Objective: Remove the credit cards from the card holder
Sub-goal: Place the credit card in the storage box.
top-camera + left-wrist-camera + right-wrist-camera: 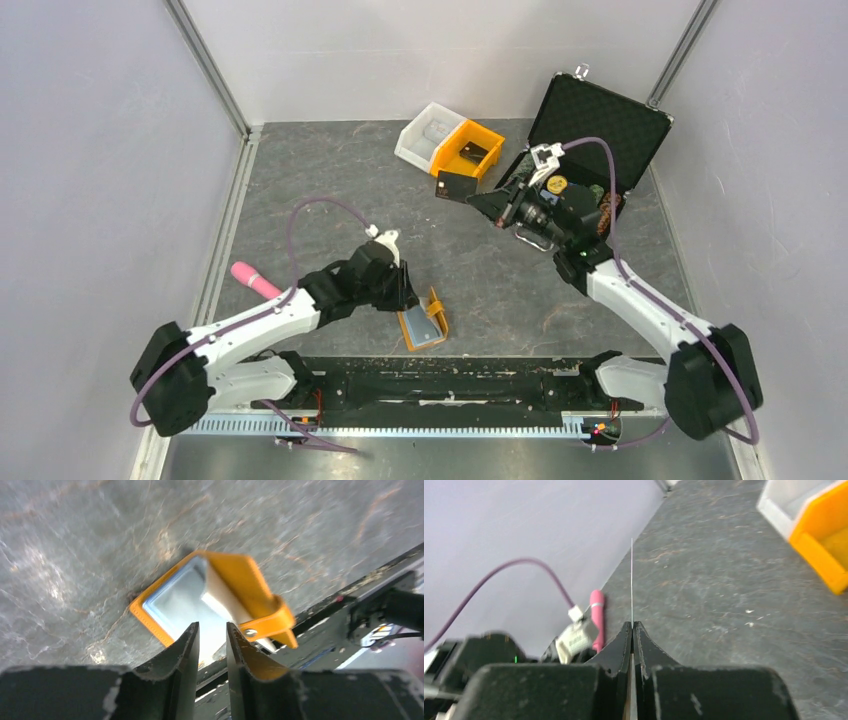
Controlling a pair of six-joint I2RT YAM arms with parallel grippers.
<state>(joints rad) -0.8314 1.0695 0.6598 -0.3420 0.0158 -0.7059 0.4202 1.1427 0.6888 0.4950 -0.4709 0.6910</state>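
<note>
The card holder [423, 322] lies open on the table near the front edge, orange-tan with a light blue inner panel [180, 597] and its snap strap [265, 622] sticking up. My left gripper [408, 295] hovers just over its left side, jaws a narrow gap apart, and nothing sits between its fingers [212, 625]. My right gripper [490, 205] is raised at the back right, shut on a dark credit card [455, 186]. In the right wrist view that card [632, 580] shows edge-on as a thin line from the tips [632, 624].
An orange bin [468, 150] and a white bin [428, 132] stand at the back centre, just beyond the held card. An open black case [598, 120] sits back right. A pink object [255, 280] lies by the left wall.
</note>
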